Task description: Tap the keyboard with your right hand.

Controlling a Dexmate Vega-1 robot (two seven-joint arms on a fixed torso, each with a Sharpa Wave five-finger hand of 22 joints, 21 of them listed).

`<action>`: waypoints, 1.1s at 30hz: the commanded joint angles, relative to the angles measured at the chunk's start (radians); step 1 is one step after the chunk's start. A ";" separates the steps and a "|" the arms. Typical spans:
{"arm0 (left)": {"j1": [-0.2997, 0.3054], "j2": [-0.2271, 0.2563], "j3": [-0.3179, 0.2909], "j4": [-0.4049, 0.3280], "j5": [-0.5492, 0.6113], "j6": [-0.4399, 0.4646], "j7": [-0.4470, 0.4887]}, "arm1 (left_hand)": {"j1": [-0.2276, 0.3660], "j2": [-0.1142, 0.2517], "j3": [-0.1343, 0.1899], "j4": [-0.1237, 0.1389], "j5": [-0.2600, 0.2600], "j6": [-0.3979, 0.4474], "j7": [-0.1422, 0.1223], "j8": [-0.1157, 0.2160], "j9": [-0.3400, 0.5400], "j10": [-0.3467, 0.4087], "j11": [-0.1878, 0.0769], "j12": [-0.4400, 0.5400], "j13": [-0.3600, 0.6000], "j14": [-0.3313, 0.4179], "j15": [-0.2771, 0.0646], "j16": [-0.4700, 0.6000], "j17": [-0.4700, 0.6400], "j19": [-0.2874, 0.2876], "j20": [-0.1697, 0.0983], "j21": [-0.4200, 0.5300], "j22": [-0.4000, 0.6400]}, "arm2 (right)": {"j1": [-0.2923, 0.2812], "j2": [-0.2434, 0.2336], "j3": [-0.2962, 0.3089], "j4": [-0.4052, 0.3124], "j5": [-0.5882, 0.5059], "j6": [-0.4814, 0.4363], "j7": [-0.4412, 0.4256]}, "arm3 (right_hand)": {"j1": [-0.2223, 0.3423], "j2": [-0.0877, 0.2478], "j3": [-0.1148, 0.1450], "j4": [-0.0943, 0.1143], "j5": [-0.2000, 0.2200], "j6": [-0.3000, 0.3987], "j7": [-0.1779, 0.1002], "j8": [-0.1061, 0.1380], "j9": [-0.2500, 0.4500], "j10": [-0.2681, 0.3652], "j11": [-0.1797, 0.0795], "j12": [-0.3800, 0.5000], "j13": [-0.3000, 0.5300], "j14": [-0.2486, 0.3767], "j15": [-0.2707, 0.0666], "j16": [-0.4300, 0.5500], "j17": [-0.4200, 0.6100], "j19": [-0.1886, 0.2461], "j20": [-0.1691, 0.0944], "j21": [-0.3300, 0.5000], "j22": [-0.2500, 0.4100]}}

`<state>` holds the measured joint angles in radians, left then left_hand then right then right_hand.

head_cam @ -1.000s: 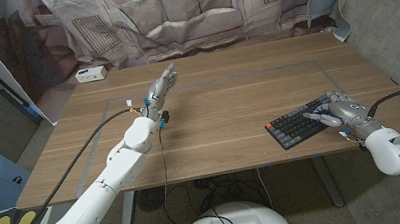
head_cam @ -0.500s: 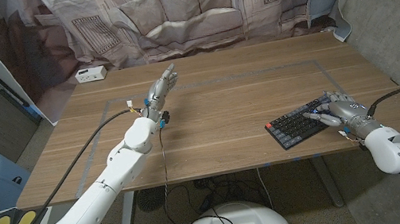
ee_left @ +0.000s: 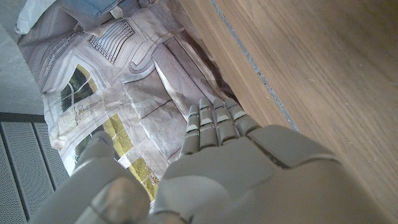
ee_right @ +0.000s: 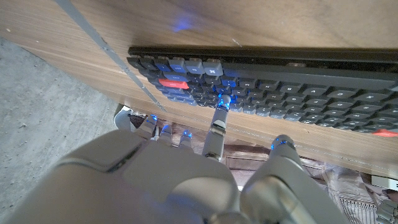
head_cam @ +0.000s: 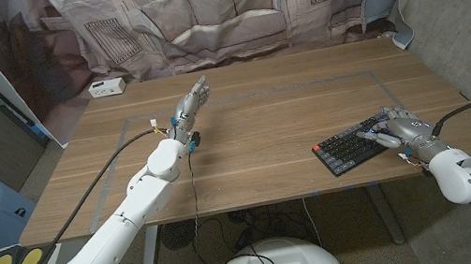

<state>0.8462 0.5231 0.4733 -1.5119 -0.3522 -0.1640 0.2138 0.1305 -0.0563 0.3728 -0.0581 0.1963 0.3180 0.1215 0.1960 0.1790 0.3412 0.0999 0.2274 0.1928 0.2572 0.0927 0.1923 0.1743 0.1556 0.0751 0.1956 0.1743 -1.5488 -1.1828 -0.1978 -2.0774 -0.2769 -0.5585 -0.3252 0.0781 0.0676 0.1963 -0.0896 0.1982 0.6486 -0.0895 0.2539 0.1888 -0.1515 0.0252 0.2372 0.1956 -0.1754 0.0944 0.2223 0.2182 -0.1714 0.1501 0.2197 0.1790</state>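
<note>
Near the tabletop's front right corner, the right hand (head_cam: 404,134) is hovering over the right end of the dark mechanical keyboard (head_cam: 351,145), holding nothing, one finger (ee_right: 219,118) reaching out and touching a key while the others are curling back. The keyboard is lying angled along the wooden tabletop (head_cam: 265,137). Farther back, left of centre, the left hand (head_cam: 190,103) is standing with fingers straight, together and empty. A small white box (head_cam: 105,88) is sitting at the far left corner.

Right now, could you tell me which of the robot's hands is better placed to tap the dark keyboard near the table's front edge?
The right hand: it hovers over the dark keyboard with two red keys, one fingertip on the keys. The left hand is raised far across the wooden table.
</note>
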 commanded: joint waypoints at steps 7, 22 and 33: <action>-0.003 -0.002 0.000 0.006 -0.002 -0.007 -0.002 | 0.001 0.011 0.002 -0.008 -0.003 0.010 -0.003 -0.003 0.003 0.007 0.002 -0.005 0.004 0.010 -0.003 -0.003 0.005 0.006 -0.002 0.001 0.003 | -0.004 -0.030 -0.006 -0.004 0.033 0.009 -0.061 | 0.010 0.001 0.009 -0.001 0.006 0.014 -0.010 0.000 0.001 0.010 -0.005 0.007 -0.001 -0.125 -0.009 0.006 0.003 -0.045 -0.001 0.004 0.004; -0.001 -0.003 0.000 0.010 -0.005 -0.010 -0.004 | 0.001 0.013 0.001 -0.010 -0.003 0.011 -0.003 -0.003 0.003 0.007 0.001 -0.006 0.004 0.012 -0.002 -0.002 0.005 0.005 -0.001 0.000 0.003 | -0.008 -0.036 -0.002 -0.011 0.041 0.006 -0.088 | 0.013 0.002 0.012 -0.004 0.007 0.009 -0.017 -0.008 0.001 0.019 -0.006 0.007 -0.001 -0.113 -0.008 0.007 0.001 -0.038 0.001 0.004 0.004; -0.003 -0.006 0.002 0.017 -0.006 -0.015 -0.008 | 0.001 0.014 0.001 -0.011 -0.003 0.011 -0.003 -0.004 0.003 0.008 0.001 -0.007 0.004 0.012 -0.003 -0.003 0.005 0.005 -0.002 0.000 0.003 | -0.021 -0.037 0.011 -0.018 0.043 0.005 -0.108 | 0.016 0.003 0.014 -0.006 0.007 0.009 -0.017 -0.013 0.001 0.024 -0.005 0.007 -0.001 -0.107 -0.008 0.007 0.000 -0.032 0.001 0.005 0.004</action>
<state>0.8437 0.5202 0.4737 -1.5014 -0.3566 -0.1748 0.2098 0.1305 -0.0564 0.3698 -0.0610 0.1963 0.3217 0.1178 0.1961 0.1790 0.3412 0.0999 0.2216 0.1928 0.2625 0.0873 0.1923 0.1743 0.1556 0.0751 0.1956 0.1743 -1.5584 -1.2173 -0.1996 -2.0882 -0.2374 -0.5540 -0.4121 0.0900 0.0794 0.2033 -0.0966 0.1982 0.6557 -0.1041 0.2471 0.1906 -0.1300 0.0217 0.2371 0.1905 -0.1698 0.0892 0.2262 0.2185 -0.1714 0.1501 0.2205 0.1790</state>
